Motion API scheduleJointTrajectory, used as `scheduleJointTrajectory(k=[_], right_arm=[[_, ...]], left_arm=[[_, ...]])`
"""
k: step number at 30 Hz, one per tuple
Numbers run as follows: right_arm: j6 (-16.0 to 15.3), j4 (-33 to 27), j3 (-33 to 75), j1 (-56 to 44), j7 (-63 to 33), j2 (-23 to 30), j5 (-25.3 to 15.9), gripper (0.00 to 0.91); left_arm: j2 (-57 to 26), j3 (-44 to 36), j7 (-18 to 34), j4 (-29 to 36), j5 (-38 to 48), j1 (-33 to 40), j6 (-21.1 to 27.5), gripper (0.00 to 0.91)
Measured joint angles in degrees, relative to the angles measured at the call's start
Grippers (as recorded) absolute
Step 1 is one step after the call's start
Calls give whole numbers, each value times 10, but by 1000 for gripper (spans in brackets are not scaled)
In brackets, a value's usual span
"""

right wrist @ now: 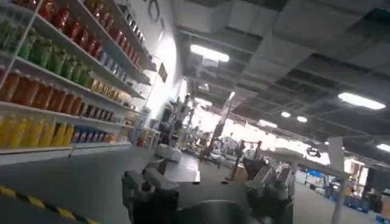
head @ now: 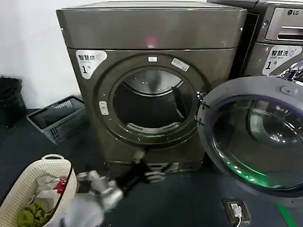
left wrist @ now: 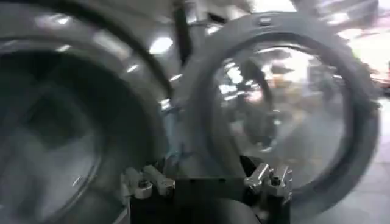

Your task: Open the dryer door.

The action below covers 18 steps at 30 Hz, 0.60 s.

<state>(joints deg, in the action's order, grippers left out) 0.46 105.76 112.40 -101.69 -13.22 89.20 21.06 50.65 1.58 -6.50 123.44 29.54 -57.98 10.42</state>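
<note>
Plainly, the scene as it stands:

Dryer: the dryer (head: 151, 71), a boxy bronze-grey front-loader, stands on the dark floor (head: 189, 203) with a white corner label (head: 90, 62) reading "1" and a pink light (head: 151, 41) glowing on the top panel.

Dryer door: the dryer door (head: 258, 137) is swung wide open to the robot's right, hinged at the right side of the opening. Its dark grey inner face and tinted glass face the robot, with a green glint along the lower rim. The left wrist view shows the same door (left wrist: 286, 103) beside the open drum mouth.

Drum opening: the round drum opening (head: 152, 105) is uncovered and dark inside.

Left end effector: the left end effector (head: 142, 168) is held low in front of the dryer's base, below the opening, touching neither the door nor the rim. In its own wrist view the fingers (left wrist: 149, 179) stand well apart with nothing between them.

Right end effector: the right end effector (right wrist: 207, 182), in its own wrist view, is spread wide and holds nothing, pointing toward a room with shelves of bottles (right wrist: 55, 67).

Neighbouring machine: an LG-marked machine (head: 279, 38) stands just beside the dryer on the right, partly behind the open door.

Floor items: a cream laundry basket (head: 28, 189) with clothes sits at the near left; a grey crate (head: 59, 118) lies near the dryer's left side.
</note>
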Motion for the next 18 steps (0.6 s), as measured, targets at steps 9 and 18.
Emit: scheduleJointTrajectory(k=[9,18], right_arm=[[2,-32,-5,3,4,-29,-4,907],[16,-60,-19,12,9,-53,-2,907]], left_arm=[[-11,182,136,103,91,-198,110,907],[-16,374,319,138,234,-319,217,907]])
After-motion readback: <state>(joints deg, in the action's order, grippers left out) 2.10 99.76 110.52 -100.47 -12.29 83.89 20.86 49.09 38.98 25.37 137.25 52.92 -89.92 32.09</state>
